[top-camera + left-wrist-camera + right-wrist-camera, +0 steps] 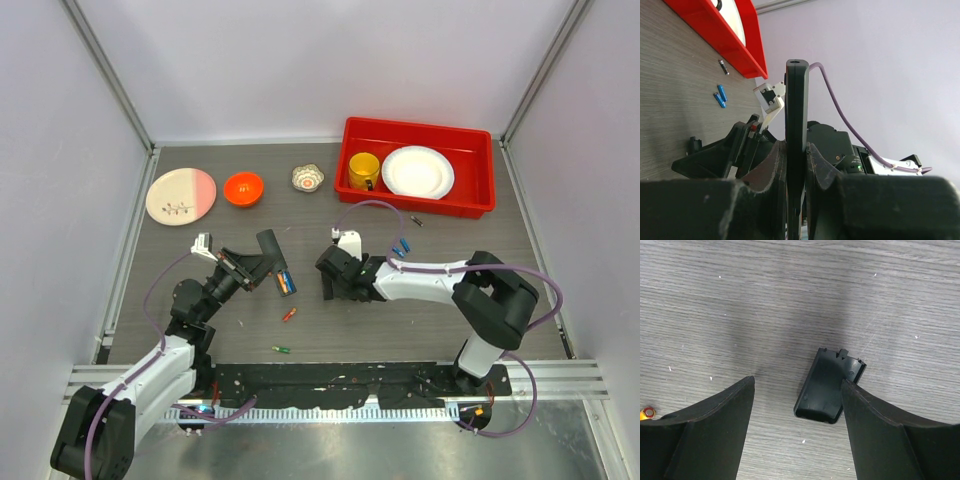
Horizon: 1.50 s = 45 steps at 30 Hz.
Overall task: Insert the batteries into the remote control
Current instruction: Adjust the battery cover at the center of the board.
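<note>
Overhead, top view: left gripper (250, 268) clamped on the remote control (270, 245), which projects past its fingertips. Batteries (286, 283): an orange and blue pair in the remote's open battery compartment; one red and one green nearer the arm bases; a blue pair near the red bin (440, 208). Right gripper (330, 277) low over a small black cover (328, 291).

Left wrist view: remote edge-on, pinched between both fingers.

Right wrist view: jaws wide, holding nothing. Cover flat on the table at one finger (875, 435) tip; contact cannot be told.

Batteries (289, 314) on table (450, 235) — mug (363, 170) in tray (420, 207)
</note>
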### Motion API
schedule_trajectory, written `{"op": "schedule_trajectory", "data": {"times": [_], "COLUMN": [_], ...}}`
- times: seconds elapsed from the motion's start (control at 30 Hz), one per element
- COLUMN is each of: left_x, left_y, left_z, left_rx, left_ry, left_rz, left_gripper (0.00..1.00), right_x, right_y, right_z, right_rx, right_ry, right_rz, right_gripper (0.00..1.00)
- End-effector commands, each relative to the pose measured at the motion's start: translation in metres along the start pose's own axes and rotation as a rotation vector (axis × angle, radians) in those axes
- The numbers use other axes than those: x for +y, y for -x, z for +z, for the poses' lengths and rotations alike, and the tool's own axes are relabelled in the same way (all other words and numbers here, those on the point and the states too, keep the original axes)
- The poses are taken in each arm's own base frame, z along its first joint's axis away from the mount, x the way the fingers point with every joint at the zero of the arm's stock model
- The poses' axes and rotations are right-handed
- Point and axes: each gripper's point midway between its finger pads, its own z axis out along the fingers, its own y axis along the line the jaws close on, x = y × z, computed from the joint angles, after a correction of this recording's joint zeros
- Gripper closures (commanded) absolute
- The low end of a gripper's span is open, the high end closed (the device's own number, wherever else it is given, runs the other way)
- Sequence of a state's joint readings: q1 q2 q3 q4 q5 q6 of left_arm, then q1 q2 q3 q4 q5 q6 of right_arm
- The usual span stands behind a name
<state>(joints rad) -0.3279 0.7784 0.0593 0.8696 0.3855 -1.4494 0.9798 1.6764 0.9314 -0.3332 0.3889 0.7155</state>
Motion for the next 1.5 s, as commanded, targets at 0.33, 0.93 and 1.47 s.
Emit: {"op": "schedule_trajectory", "data": {"times": [0.33, 0.93, 1.47], "left_x": [-0.006, -0.003, -0.008], "left_y": [-0.003, -0.003, 0.0], "left_z": [-0.001, -0.002, -0.001], "left_rx": [0.013, 0.008, -0.002], "left_ry": [-0.03, -0.023, -0.037], "left_rz": [0.029, 0.02, 0.025], "left_gripper": [1.0, 1.0, 1.0], "right_x": [-0.021, -0.024, 0.069], "right_y": [-0.029, -0.025, 0.059], "right_z": [0.009, 0.0, -0.126], "right_rx": [0.042, 0.016, -0.256], "right_ry": [-0.041, -0.029, 0.841], "right_rz": [0.054, 0.065, 0.284], "right_gripper": [0.34, 0.99, 0.99]}}
